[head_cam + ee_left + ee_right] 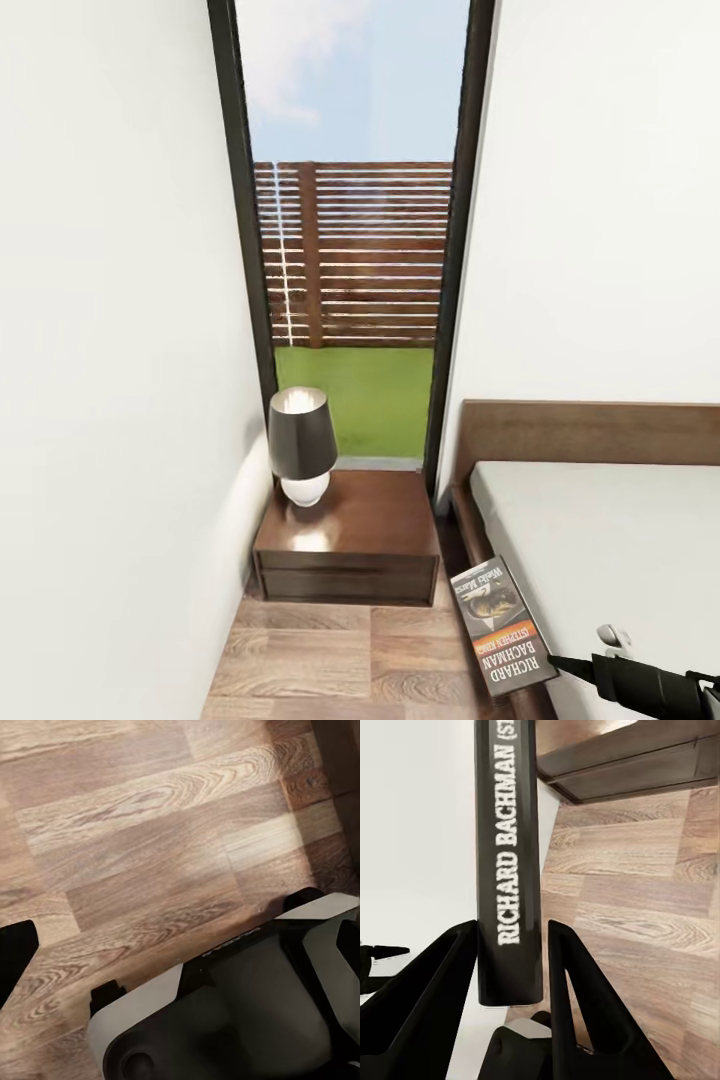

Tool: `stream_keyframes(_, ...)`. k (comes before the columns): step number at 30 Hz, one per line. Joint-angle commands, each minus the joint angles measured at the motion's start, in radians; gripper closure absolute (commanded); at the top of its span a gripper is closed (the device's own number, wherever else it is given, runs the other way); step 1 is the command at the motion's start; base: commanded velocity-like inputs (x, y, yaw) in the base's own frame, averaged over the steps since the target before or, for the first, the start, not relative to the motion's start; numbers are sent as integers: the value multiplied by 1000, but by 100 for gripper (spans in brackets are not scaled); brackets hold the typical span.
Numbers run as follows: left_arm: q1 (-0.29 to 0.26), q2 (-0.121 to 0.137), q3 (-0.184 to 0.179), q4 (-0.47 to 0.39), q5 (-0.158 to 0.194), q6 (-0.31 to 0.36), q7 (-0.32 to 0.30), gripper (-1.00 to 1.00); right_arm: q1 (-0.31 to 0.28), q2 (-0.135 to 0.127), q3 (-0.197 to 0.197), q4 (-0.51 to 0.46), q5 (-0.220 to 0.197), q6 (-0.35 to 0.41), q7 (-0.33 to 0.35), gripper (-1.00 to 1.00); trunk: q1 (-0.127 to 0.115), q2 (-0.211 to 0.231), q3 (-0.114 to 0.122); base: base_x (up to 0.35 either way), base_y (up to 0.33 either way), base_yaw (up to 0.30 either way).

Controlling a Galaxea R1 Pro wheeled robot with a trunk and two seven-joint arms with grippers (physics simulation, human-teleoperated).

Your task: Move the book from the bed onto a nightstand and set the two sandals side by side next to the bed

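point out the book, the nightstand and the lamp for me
book (502, 628), head view, middle of its front cover.
nightstand (375, 515), head view, bare part of its top surface.
lamp (300, 432), head view, on its dark shade.

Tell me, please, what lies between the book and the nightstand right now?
In the head view, only a bare strip of wood-plank floor separates the book, gripped by the right gripper at the bed's edge, from the nightstand.
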Motion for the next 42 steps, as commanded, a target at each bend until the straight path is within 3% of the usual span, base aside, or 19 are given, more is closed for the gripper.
stream_keyframes(1, -1, 0, 7, -1, -11, -4, -3, -100, -1, -1, 4, -1, -12, 10, 2, 100, 1, -2, -2, 327, 0, 0)
stream_keyframes(8, -1, 0, 7, 0, -11, -4, -3, -100, -1, -1, 4, -1, -12, 10, 2, 100, 1, -2, -2, 281, 0, 0)
stream_keyframes(19, -1, 0, 7, -1, -11, -4, -3, -100, -1, -1, 4, -1, -12, 10, -4, 100, 1, -2, -2, 54, 0, 0)
stream_keyframes(42, -1, 0, 7, 0, -11, -4, -3, -100, -1, -1, 4, -1, -9, 10, -8, 100, 1, -2, -2, 311, 0, 0)
